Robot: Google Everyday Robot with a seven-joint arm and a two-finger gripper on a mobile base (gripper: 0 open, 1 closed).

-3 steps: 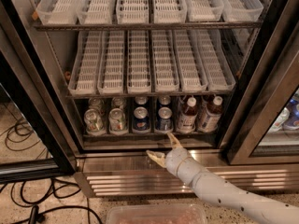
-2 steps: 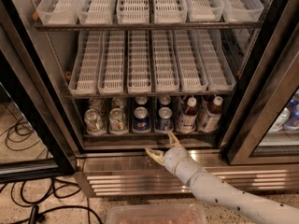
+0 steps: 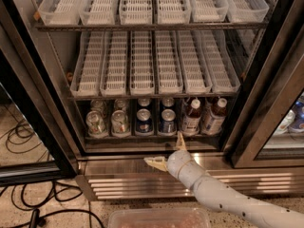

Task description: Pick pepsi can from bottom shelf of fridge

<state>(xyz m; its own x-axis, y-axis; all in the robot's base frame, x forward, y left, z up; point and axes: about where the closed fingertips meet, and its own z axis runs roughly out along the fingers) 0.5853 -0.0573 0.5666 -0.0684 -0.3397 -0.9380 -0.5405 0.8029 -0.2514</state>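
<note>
- gripper (image 3: 163, 148) hangs low in front of the fridge (image 3: 56, 56), over the steel sill just outside the bottom shelf (image 3: 142, 137); i see its two pale fingers spread wide, one pointing left along the sill, the other pointing up toward the shelf lip; they hold nothing
- arm (image 3: 228, 201), white and speckled, comes in from the lower right corner; the wrist sits over the sill
- pepsi can (image 3: 166, 122) stands upright in the front row of the bottom shelf, a little right of centre, dark blue with a silver top; the upward finger ends just below it and slightly to its right, apart from it
- second dark-blue can (image 3: 144, 121) stands just beside the pepsi can on its left; i make out more cans behind both, in shadow
- green-and-silver cans (image 3: 96, 123), two of them, stand at the left end of the same row
- white-capped bottles (image 3: 191, 118), two of them, stand at the right end, next to the pepsi can
- white slotted trays (image 3: 142, 63) sit side by side on the shelf above; another row sits on the top shelf
- ribbed base panel (image 3: 118, 180) runs under the sill
- black door frame (image 3: 266, 94) slants across the right side
- black cables (image 3: 21, 137) lie looped on the floor at left
- clear plastic container (image 3: 159, 218) shows at the bottom edge, below the gripper
</note>
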